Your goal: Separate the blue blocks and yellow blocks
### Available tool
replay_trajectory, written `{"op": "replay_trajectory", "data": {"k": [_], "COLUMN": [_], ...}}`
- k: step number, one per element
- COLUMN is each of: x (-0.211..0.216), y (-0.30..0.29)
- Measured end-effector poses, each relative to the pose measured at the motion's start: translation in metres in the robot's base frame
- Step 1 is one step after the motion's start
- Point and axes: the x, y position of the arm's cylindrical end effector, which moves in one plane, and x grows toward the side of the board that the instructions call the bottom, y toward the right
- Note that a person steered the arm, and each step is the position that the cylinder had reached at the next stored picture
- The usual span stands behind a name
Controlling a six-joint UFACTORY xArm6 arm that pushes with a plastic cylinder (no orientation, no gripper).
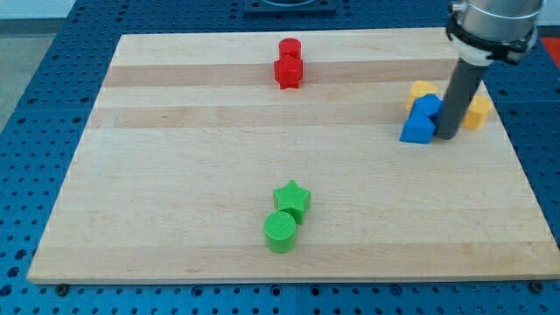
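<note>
Two blue blocks sit at the view's right: a triangular blue block (417, 127) and a blue block (429, 106) just above it, touching. A yellow block (423, 89) lies behind them at their upper edge. Another yellow block (478, 111) lies to the right, partly hidden by the rod. My tip (445, 137) rests on the board right beside the triangular blue block's right side, between the blue blocks and the right yellow block.
A red cylinder (290, 48) and a red block (288, 71) touch near the view's top centre. A green star (292, 200) and a green cylinder (281, 231) touch at the bottom centre. The wooden board's right edge (525, 166) is close to the tip.
</note>
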Motion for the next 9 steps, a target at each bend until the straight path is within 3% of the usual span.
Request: {"op": "replay_trajectory", "data": {"k": [1,5,7,9], "x": [0.011,-0.008,-0.008,-0.055], "y": [0.065,0.079,0.05,-0.018]}}
